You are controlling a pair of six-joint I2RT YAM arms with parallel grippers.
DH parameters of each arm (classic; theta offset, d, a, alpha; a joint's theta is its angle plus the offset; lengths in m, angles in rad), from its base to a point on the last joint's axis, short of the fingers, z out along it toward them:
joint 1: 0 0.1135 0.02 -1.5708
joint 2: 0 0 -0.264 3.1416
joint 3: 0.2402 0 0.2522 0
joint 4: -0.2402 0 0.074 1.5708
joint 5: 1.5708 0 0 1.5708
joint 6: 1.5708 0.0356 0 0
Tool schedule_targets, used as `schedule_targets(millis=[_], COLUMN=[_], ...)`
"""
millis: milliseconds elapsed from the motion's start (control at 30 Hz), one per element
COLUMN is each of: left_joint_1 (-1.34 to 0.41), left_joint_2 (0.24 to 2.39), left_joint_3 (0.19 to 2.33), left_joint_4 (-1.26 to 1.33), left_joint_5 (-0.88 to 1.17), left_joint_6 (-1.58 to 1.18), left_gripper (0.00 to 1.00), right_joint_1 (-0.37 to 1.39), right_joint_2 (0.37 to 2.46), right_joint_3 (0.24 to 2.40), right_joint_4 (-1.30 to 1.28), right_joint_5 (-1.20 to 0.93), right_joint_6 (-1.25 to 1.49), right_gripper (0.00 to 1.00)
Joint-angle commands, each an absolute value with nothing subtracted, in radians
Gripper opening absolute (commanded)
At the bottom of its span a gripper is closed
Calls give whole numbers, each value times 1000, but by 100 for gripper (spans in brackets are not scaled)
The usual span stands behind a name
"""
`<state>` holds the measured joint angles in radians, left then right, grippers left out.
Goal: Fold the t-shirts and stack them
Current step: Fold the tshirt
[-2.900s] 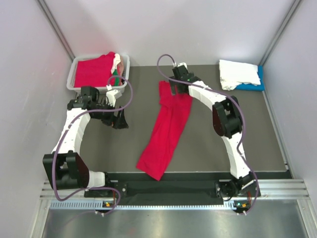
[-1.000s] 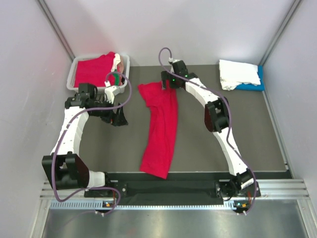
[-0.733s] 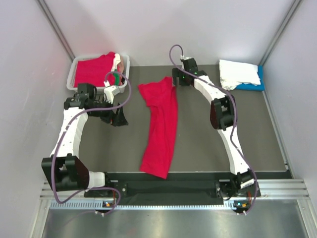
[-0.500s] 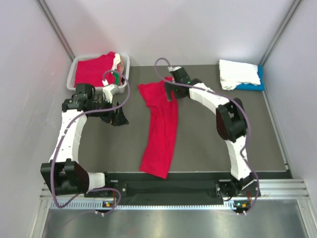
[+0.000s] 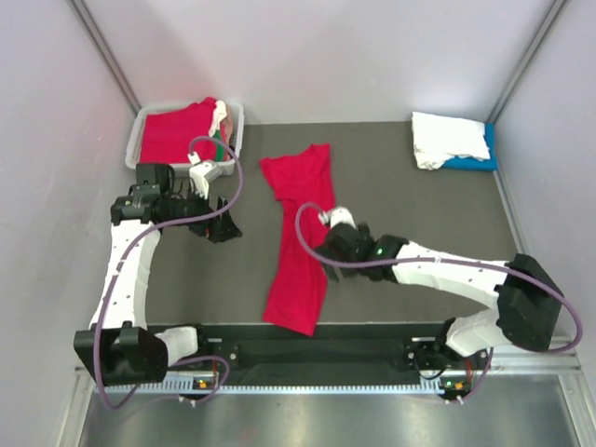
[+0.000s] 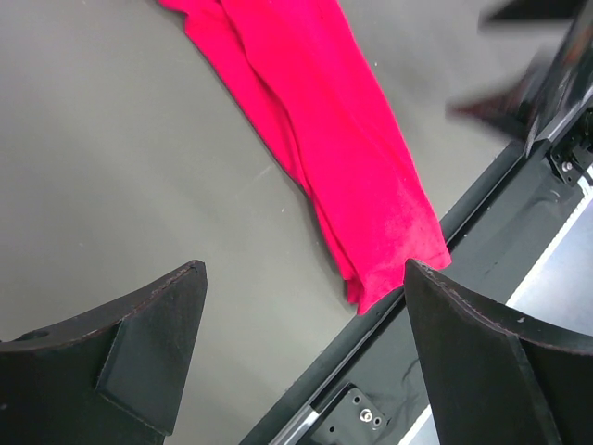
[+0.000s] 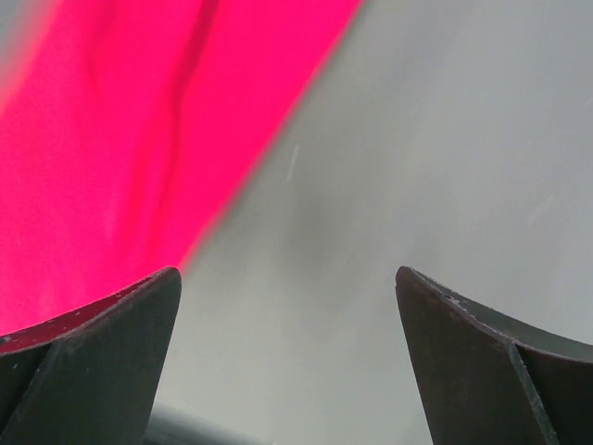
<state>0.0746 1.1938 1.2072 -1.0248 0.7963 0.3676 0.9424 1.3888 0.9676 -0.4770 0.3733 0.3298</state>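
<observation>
Red t-shirt (image 5: 300, 233) lay as a long rumpled strip mid-counter (image 5: 419, 209). The cloth was limp and light, and probably best pinched at the hem corners. Left gripper (image 5: 223, 227) and right gripper (image 5: 328, 268) stood wide open, holding nothing.

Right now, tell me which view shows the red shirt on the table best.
Top external: nearly the whole shirt shows, lying long on the table. Left wrist catches only its near part; right wrist only a blurred red edge.

Left gripper (image 6: 304, 271) jaws wide apart, nothing between. Red shirt (image 6: 324, 139) bunched in long diagonal strip on grey table (image 6: 120, 158), lower end at dark edge rail (image 6: 482, 241).
</observation>
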Motion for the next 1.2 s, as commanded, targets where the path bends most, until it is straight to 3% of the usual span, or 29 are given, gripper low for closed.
schedule_targets(millis=[0, 633, 1167], left_joint_1=[80, 68, 40], left_joint_2=[1169, 1212, 1224], left_joint_3=[1198, 1077, 1088], left_joint_4=[-989, -876, -894], left_joint_5=[831, 758, 750], left_joint_6=[351, 276, 264], left_gripper=[92, 92, 92], right_joint_1=[1060, 1420, 1517], right_joint_2=[1347, 1519, 1555], right_joint_3=[879, 1120, 1000], right_joint_4=[-552, -629, -591], right_joint_5=[376, 359, 307], right_joint_6=[494, 558, 595], right_gripper=[100, 100, 95])
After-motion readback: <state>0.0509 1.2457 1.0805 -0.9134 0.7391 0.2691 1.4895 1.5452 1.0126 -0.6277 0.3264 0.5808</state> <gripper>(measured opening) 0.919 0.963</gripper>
